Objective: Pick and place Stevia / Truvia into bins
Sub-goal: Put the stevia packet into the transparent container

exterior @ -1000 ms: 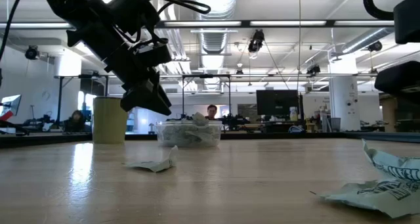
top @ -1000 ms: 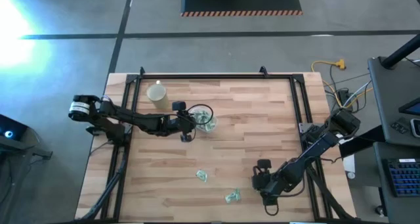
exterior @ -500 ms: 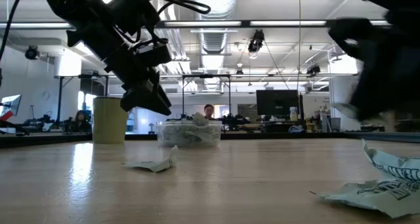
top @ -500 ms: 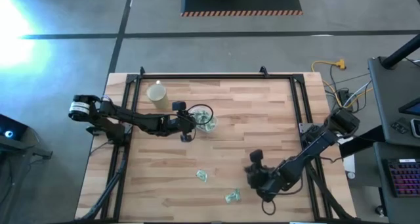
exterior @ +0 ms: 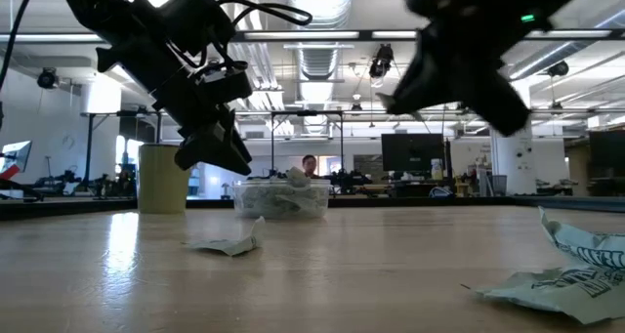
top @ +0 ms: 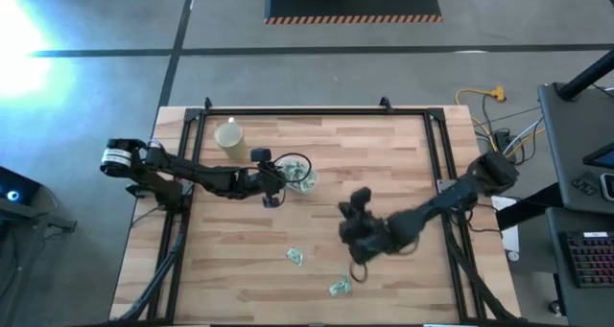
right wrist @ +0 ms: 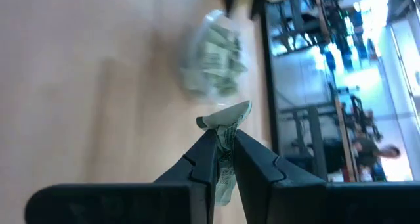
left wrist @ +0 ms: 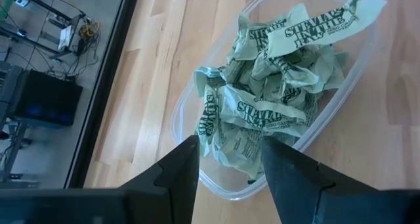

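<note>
The clear tub point(left wrist: 289, 92) holds several crumpled green-and-white sachets point(left wrist: 275, 99); it stands on the table left of centre point(top: 301, 176) and shows in the low view point(exterior: 283, 198). My left gripper point(left wrist: 230, 155) hovers open just over the tub's rim point(top: 274, 181). My right gripper point(right wrist: 224, 137) is shut on one sachet point(right wrist: 226, 117), in the air near the table's middle point(top: 353, 217), right of the tub. Two loose sachets lie flat on the table: one point(top: 295, 257), one point(top: 339, 288). My right gripper pinches a crumpled sachet between its two fingers point(right wrist: 205, 152). The folded paper point(right wrist: 226, 142) lies in the gap, and its top end point(right wrist: 230, 113) sticks out past the fingertips. The sachet is lifted clear of the table.
A pale yellow cup point(top: 229, 135) stands at the far left, beyond the tub point(exterior: 163, 177). Black rails point(top: 317, 112) frame the wooden table. One loose sachet point(exterior: 229, 243) lies in front of the tub, another point(exterior: 557, 274) close to the near right edge.
My right gripper has moved from the near right part of the table toward its middle and the tub, rising as it went, still shut on the sachet. The left arm and the loose sachets have stayed where they were.
</note>
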{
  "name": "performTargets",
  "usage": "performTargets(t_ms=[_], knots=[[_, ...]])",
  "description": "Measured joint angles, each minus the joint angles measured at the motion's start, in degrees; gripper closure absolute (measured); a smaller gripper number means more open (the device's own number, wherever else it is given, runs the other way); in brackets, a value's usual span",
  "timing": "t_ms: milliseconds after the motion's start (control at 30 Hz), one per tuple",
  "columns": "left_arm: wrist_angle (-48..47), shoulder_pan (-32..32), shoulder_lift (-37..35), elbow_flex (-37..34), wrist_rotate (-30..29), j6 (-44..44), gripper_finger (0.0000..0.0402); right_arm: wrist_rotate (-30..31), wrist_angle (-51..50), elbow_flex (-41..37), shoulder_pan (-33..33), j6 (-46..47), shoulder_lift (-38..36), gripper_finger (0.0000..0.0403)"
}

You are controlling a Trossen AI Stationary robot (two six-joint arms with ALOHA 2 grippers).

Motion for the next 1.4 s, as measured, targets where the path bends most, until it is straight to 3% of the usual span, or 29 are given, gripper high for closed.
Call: performTargets(t_ms=[100,233,533,800,933,1133,1400], knots=[[-0.16,-0.04,0.0,0.0,-0.43,0.02,0.0253,-0.63,1.33,1.2,-5.31,-2.91,-0.02,0.0365],[-2.57,-0.07,-0.3,0.01,-6.4,-0.26,0.0253,-3.69,4.39,2.13,-12.35,-7.5,-0.02,0.0365],[-4.31,-3.41,-7.21,-0.24,-8.23,-1.61,0.0253,-22.81,15.7,1.92,-26.89,-14.74,-0.11,0.0364],[-7.0,-13.03,-18.89,-0.53,-7.97,-3.07,0.0253,-46.25,27.32,0.5,-34.4,-16.99,-0.11,0.0364],[-7.03,-18.94,-24.62,-0.98,-7.95,-3.19,0.0253,-53.73,32.73,-0.51,-36.22,-17.45,0.09,0.0364],[-6.88,-26.44,-29.76,-0.98,-7.91,-3.17,0.0253,-60.55,38.35,-0.69,-37.3,-17.23,2.54,0.0364],[-6.81,-31.22,-30.79,-0.98,-7.95,-3.05,0.0253,-60.95,42.44,-0.32,-39.16,-17.49,8.89,0.0364]])
